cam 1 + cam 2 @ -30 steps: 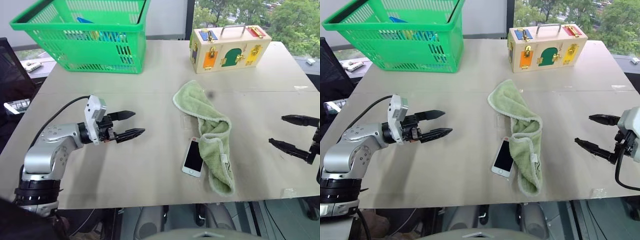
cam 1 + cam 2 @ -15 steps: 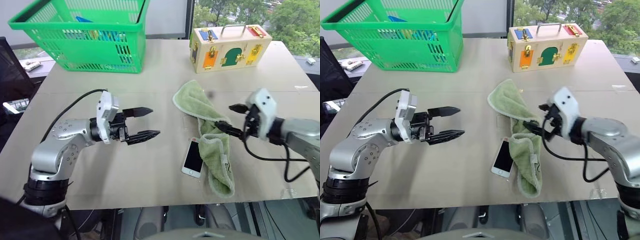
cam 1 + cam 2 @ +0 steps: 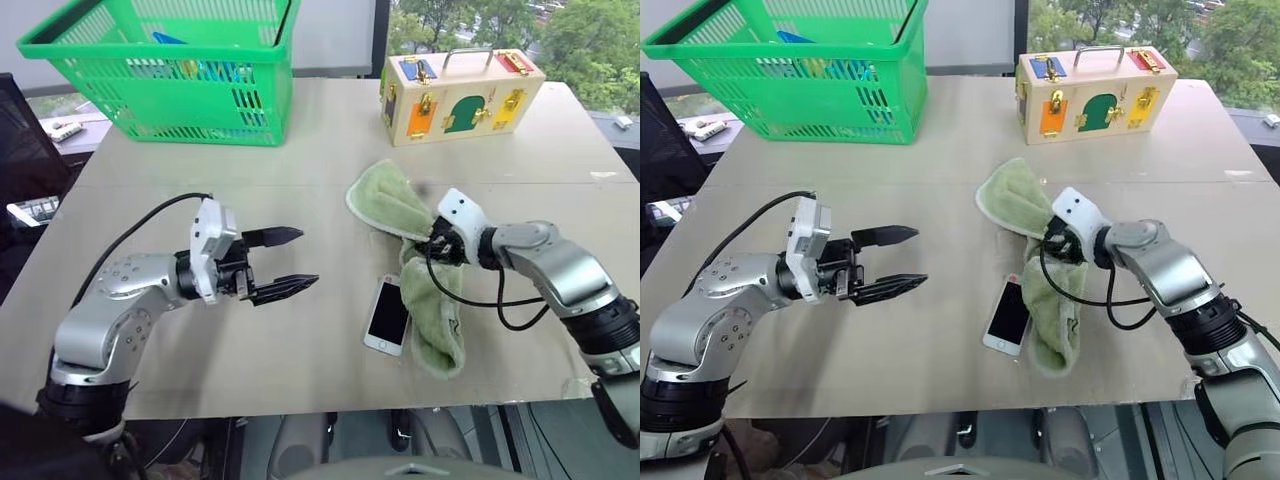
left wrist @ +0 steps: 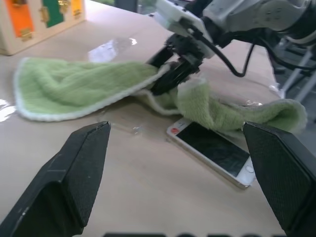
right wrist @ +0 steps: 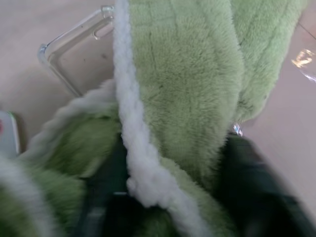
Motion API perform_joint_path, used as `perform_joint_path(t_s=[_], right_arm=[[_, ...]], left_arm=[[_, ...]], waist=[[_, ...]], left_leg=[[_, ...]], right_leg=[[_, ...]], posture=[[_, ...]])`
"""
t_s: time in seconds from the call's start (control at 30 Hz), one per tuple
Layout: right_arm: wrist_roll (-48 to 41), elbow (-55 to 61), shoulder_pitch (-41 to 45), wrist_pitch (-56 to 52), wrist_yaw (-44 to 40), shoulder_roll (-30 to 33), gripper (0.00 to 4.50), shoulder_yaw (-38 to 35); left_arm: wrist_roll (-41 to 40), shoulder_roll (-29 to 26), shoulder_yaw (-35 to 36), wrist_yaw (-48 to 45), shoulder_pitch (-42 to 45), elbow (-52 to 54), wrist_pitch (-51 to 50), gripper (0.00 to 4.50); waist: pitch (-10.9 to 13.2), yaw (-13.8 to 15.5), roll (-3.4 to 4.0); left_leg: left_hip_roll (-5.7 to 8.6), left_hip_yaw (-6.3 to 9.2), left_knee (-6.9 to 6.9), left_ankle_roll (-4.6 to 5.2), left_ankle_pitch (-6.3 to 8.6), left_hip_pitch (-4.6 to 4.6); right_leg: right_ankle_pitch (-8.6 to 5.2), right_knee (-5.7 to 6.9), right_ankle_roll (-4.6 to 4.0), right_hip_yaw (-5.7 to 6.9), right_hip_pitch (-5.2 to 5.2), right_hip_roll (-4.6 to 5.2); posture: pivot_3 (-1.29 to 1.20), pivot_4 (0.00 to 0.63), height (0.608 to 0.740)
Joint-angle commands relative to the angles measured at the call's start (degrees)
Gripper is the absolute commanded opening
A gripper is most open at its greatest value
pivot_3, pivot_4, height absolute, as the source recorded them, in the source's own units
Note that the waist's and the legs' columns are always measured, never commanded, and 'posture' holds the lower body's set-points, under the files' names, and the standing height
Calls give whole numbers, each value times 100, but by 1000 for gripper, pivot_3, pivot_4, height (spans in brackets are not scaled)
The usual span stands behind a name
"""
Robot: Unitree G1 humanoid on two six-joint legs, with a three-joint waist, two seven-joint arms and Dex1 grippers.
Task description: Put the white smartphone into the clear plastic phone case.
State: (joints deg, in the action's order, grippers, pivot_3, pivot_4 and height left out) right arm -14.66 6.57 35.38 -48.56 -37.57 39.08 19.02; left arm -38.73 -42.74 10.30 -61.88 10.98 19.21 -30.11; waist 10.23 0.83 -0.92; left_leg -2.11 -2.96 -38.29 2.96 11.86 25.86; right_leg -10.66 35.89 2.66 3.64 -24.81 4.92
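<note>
The white smartphone [image 3: 388, 315] lies screen up on the table, its right edge against a crumpled green towel [image 3: 385, 205]. The clear plastic phone case [image 5: 79, 57] lies flat beside the towel, part of it under the fold. My right gripper [image 3: 432, 243] is closing on the towel's middle fold, with cloth between its fingers [image 5: 247, 187]. It sits just above the phone in the head views. My left gripper [image 3: 290, 262] hovers open over bare table to the left of the phone, holding nothing, and points toward the phone [image 4: 215, 153] and towel [image 4: 74, 89].
A green plastic basket [image 3: 160, 70] with items inside stands at the back left. At the back right is a wooden lock box [image 3: 460, 95] with coloured doors. The table's front edge [image 3: 330, 405] runs close below the phone.
My right arm swept in from the right edge to the towel and began closing on its fold; the towel's lower part shifted slightly. My left gripper moved a little right, still open.
</note>
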Motion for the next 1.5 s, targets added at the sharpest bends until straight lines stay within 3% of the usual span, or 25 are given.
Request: perform_joint_path(t_s=[0.03,0.07,0.2,0.37,0.57,0.77,0.8,0.93,1.07,1.2,1.3,1.5], right_arm=[[-185,522,228,-243,53,188,343,-940],[-246,592,256,-334,72,219,72,-1128],[-493,710,476,-835,142,801,72,-2371],[158,79,552,-370,678,1653,72,-3121],[558,-147,-185,319,761,1952,72,-3282],[751,-637,-1527,966,222,1873,72,-2776],[701,-634,-1636,982,105,1907,798,-2802],[515,-343,-2086,966,-284,2113,2327,-3146],[-37,272,-2786,1188,-1154,2286,4315,-3865],[-1131,1273,-3567,1189,-2233,2088,4467,-5110],[-1879,2173,-3685,754,-2145,1829,4467,-5467],[-2523,3766,-3560,21,-892,1178,4467,-4488]], left_arm=[[-20,44,116,88,-51,183,203,4500],[-14,49,113,93,-63,181,220,4500],[13,73,100,98,-55,94,291,4500],[44,195,-120,208,131,121,259,4500],[196,298,-351,203,321,-72,373,4500],[449,360,-625,126,563,-308,516,4500],[470,358,-642,126,586,-326,516,4500],[547,344,-665,157,668,-411,498,4500],[756,310,-898,197,752,-489,388,4500],[1154,391,-1299,507,1154,-723,87,4500],[1250,412,-1504,187,1397,-1068,237,4500],[1468,365,-1766,-294,1369,-1206,677,4500]], waist=[[3,-3,5],[4,0,7],[4,22,7],[4,11,7],[3,-24,7],[2,6,5],[3,0,9],[6,-11,23],[4,3,23],[4,35,21],[3,25,20],[-2,-5,13]], left_leg=[[-1,0,0,0,0,0],[-1,0,0,0,0,0],[-1,-1,-1,-1,0,1],[1,-13,2,-1,1,0],[0,-51,2,-1,1,-9],[1,-63,0,1,0,-15],[1,-64,-1,1,0,-14],[0,-73,-1,4,2,-17],[-3,-68,0,3,2,-17],[-3,-60,-2,3,2,-18],[-3,-47,-5,4,2,-19],[-10,-31,-2,2,3,-23]], right_leg=[[-4,0,7,0,-1,0],[-7,1,13,0,-1,0],[1,1,0,0,-1,1],[1,-2,-3,0,-1,2],[-5,-2,9,-11,-1,-5],[-8,2,16,-28,0,-10],[-8,2,16,-32,0,-8],[-8,3,19,-40,-3,-11],[-9,3,20,-38,-3,-16],[-10,1,21,-38,3,-16],[-10,1,21,-39,6,-19],[-10,3,20,-42,1,-22]], posture=[[0,150,740],[0,150,740],[0,150,740],[0,150,740],[0,150,740],[0,150,740],[0,150,740],[0,150,740],[0,150,740],[0,150,740],[0,150,740],[0,150,740]])
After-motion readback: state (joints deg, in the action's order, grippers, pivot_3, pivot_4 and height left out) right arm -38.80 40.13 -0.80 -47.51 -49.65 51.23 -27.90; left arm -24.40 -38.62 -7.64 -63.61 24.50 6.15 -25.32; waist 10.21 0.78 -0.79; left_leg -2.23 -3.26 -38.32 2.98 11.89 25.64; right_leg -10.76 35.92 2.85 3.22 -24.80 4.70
